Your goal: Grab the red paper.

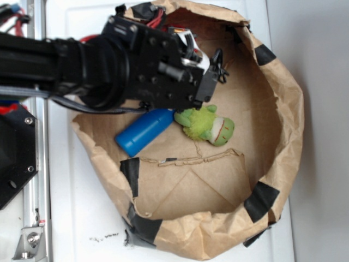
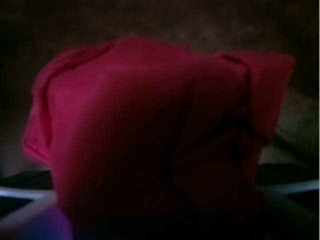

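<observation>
Since the red paper (image 2: pixel 150 140) is filling nearly the whole wrist view, dim and blurred, the claw is sitting right on top of it, probably low enough to close. Pale bars are showing at the bottom corners of that view, likely the fingers flanking the wad, but I can't tell whether they're spread or clamped.

From the exterior view, the gripper (image 1: pixel 215 68) is reaching into the brown paper bag (image 1: pixel 283 158), and the arm is covering the wad completely, so the paper is lying under it on the bag floor. The blue bottle (image 1: pixel 143 132) is lying just below the arm, its end tucked under it, with the green plush toy (image 1: pixel 210 126) just beside the bottle. Both are sitting clear of the fingertips, so they're looking unlikely to get caught. The rolled-down bag rim is giving the arm open access from above.
</observation>
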Robot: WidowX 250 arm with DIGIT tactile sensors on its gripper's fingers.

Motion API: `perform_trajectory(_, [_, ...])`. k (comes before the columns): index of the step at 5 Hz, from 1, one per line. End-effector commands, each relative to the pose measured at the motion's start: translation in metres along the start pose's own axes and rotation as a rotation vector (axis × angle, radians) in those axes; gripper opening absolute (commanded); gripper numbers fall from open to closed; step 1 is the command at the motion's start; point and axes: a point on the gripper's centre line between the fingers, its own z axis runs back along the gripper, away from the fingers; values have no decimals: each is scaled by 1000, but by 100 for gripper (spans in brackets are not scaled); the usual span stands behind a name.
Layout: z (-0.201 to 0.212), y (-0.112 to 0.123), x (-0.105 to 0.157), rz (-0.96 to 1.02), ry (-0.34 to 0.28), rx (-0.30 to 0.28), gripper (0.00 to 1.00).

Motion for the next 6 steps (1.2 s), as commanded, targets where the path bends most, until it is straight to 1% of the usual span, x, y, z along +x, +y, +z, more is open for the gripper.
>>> perform_trajectory(1, [111,-39,-21,-377,115,-327,0])
perform_trajectory(2, [136,-41,-45,-623,177,-365,0])
perform_trajectory(3, [155,-22,-49,-827,467,-429,0])
perform_trajectory(4, [153,7,-39,-1073,544,-445,0])
perform_trajectory(5, [162,28,-20,-1047,461,-464,0])
perform_trajectory(6, [168,35,-11,-911,240,-375,0])
